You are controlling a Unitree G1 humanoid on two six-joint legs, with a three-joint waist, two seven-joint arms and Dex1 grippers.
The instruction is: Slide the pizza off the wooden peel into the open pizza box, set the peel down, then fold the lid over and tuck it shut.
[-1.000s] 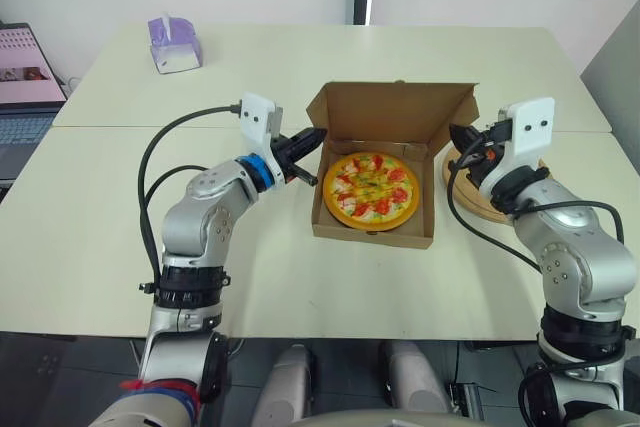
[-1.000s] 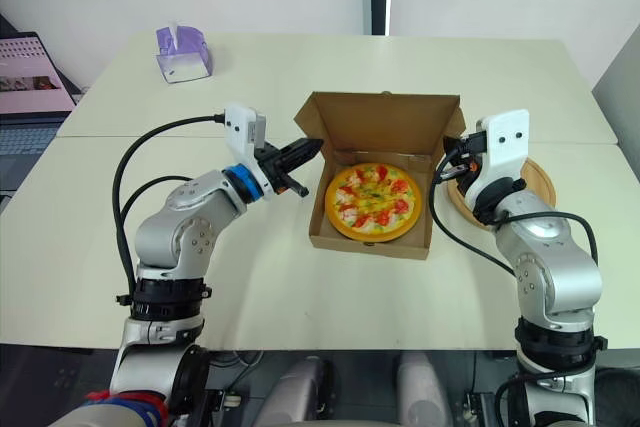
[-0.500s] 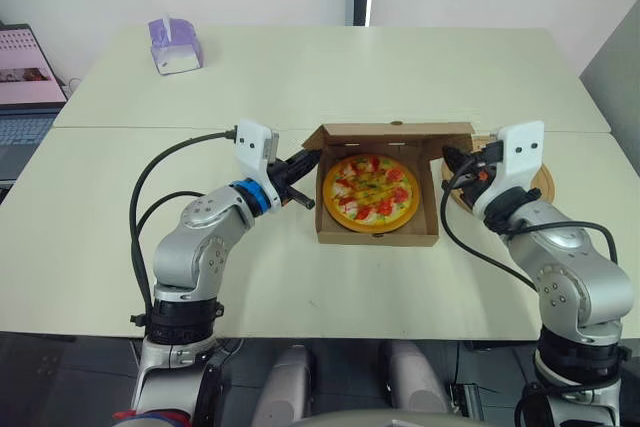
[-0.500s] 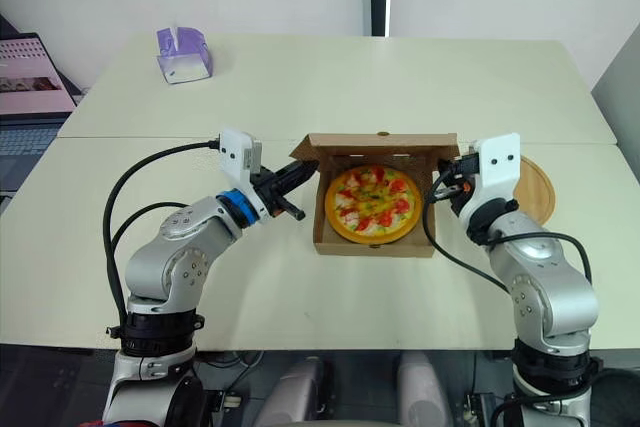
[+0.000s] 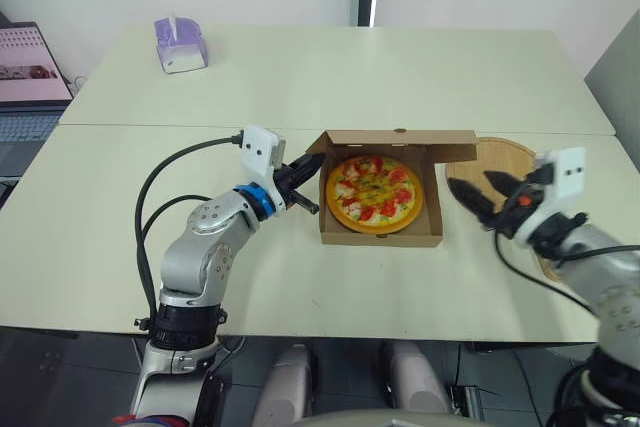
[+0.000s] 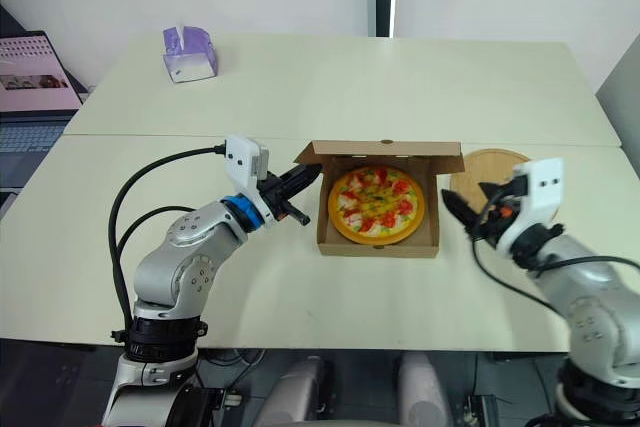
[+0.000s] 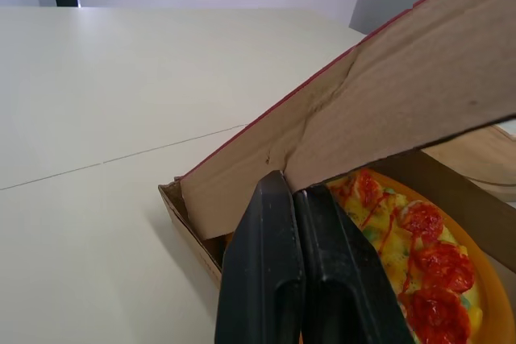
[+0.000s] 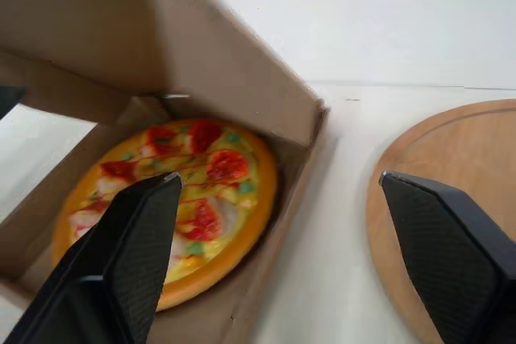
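Item: round pizza [image 5: 374,193], orange crust, yellow cheese, red tomato slices and green flecks. It lies flat inside the brown square cardboard pizza box [image 5: 380,238], near the middle of the pale cream table [image 5: 420,67].

Box lid [image 5: 400,138]: hinged at the far side, tilted forward over the back of the pizza, not down. Its right side flap hangs free.

Round wooden peel [image 5: 497,153]: flat on the table just right of the box. Its near part is hidden behind the right arm.

Left gripper [image 7: 294,191]: forearm level and reaching rightward, with the two black fingers pressed together. The tips are at the lid's left flap; whether any cardboard is pinched between them is unclear.

Right gripper [image 5: 468,181]: fingers spread wide, holding nothing. It sits apart from the box, beside its right wall and over the peel's near edge. The arm is cut off at the picture's edge.

Also present: purple tissue box [image 5: 181,44] at the far left of the table, and an open laptop [image 5: 30,77] beyond the table's left edge.
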